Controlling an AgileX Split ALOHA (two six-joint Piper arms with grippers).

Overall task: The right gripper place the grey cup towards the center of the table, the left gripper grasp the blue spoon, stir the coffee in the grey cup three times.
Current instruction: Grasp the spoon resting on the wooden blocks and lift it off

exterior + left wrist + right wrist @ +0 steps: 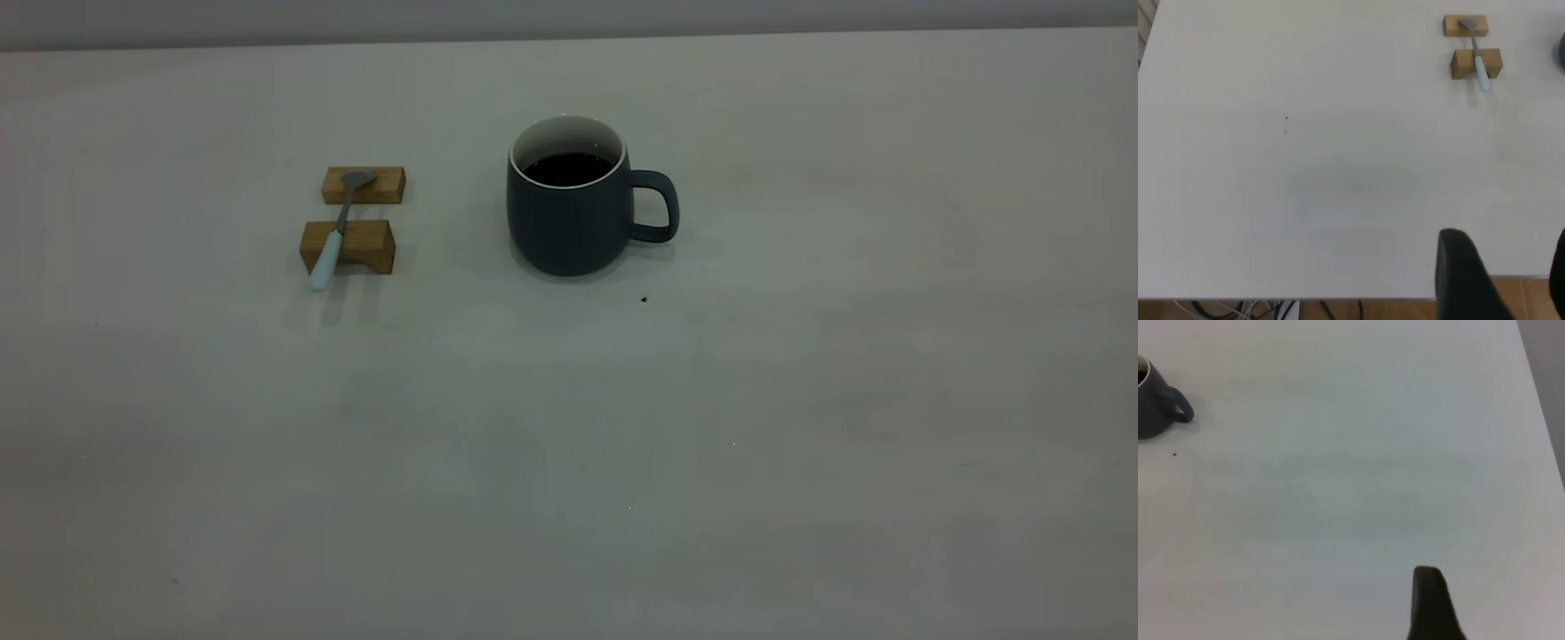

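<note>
The dark slate-grey rounded mug (571, 206) holding dark coffee (569, 168) stands upright mid-surface, loop handle toward the right arm's side. The right tool (1431, 603) sits well apart from it; it stands open. The left tool (1501, 277) stands part open, far from the pale-blue-handled teaspoon (336, 229), which bridges two tan wooden blocks (348, 245).

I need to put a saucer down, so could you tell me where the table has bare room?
The table is bare across the whole near half and everywhere on the handle side of the grey cup. A narrower bare strip lies between the cup and the two wooden blocks carrying the blue spoon. Only that block cluster is crowded.
</note>
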